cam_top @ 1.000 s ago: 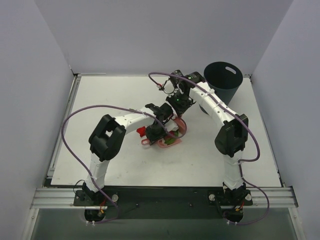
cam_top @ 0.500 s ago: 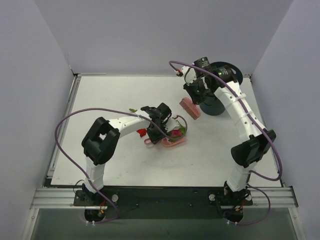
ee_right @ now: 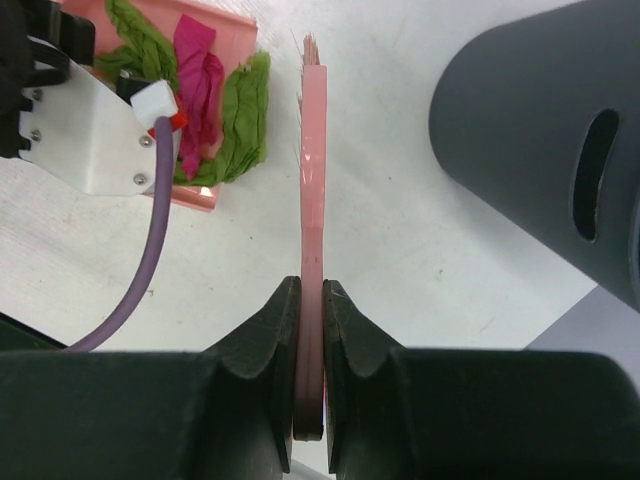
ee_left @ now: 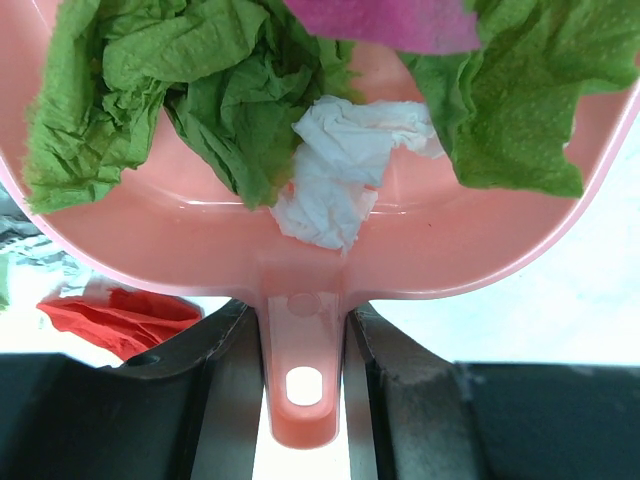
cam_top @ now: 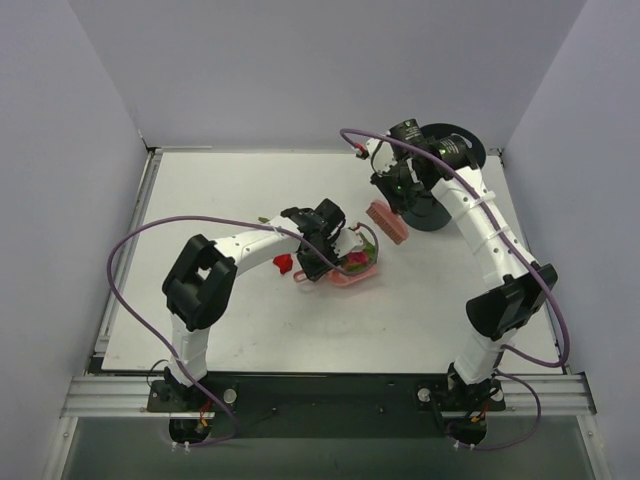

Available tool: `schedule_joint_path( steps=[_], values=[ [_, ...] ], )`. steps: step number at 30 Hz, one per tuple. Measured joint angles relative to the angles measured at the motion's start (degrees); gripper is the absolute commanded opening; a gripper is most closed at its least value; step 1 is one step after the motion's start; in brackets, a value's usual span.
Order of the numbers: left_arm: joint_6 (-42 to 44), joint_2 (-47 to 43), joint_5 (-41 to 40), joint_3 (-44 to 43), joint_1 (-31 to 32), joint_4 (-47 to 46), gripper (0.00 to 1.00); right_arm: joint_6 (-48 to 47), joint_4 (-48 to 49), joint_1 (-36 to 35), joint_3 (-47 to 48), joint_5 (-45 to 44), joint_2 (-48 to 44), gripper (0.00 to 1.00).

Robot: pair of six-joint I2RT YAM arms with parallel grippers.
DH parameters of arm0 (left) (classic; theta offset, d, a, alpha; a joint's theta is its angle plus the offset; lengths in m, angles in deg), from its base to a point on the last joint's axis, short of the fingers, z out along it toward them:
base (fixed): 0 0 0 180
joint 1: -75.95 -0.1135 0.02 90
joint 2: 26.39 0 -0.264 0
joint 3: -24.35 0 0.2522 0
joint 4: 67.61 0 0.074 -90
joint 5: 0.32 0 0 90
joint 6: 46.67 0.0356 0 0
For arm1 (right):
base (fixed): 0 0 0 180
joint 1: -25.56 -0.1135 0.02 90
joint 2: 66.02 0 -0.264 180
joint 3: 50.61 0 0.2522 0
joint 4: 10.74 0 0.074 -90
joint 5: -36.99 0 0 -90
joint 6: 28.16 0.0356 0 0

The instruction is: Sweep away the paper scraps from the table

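Left end effector is clamped on the handle of the dustpan. The pan is loaded: green, white and magenta paper scraps sit inside it. Versus 1 s ago the pan has shifted a little toward the far right and the left arm has swung with it. Can't tell from overhead whether it's off the bench or just slid. One red scrap lies on the bench just beside the left wrist, outside the pan. It's in the same spot in all three overhead shots, so the last stroke missed it. A small green scrap sits further out, behind the arm, also outside the pan. Right end effector is closed on the handle of the brush. A second ago the brush was down at the pan mouth; now it's pulled back, apart from the pan, held between the pan and the dark bin at the far right corner. My read: the sweep stroke is finished and the brush has cleared out, likely so the pan can go to the bin. Task not done: three scraps are left on the bench, so it needs another pass before dumping or a second trip.
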Motion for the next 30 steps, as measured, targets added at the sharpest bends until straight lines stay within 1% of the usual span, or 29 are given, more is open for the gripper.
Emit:
schedule_joint_path(
  steps=[6, 12, 15, 19, 26, 30],
  values=[
    [-0.11, -0.02, 0.57, -3.23, 0.00, 0.02, 0.00, 0.76, -0.44, 0.74, -4.00, -0.17, -0.22, 0.00],
    [-0.33, 0.00, 0.57, -6.58, 0.02, 0.20, 0.00, 1.84, -0.94, -1.77, -3.89, 1.99, -0.22, 0.00],
    [-0.42, 0.00, 0.55, -7.08, 0.04, 0.63, 0.00, 1.92, -1.14, -3.63, -3.89, 2.16, -0.22, 0.00],
    [-0.39, 0.04, 0.57, -7.10, 0.07, 1.33, 0.00, 1.95, -1.40, -3.96, -3.50, 1.57, -0.22, 0.00],
    [-0.20, 0.04, 0.57, -8.55, 0.31, 1.42, 0.00, 1.44, -1.60, 1.25, 2.99, -1.01, -0.50, 0.00],
    [0.02, 0.04, 0.59, -11.89, 0.33, 2.82, 0.00, 1.25, -1.68, 4.37, 3.52, -2.03, -2.82, 0.00]
  ],
)
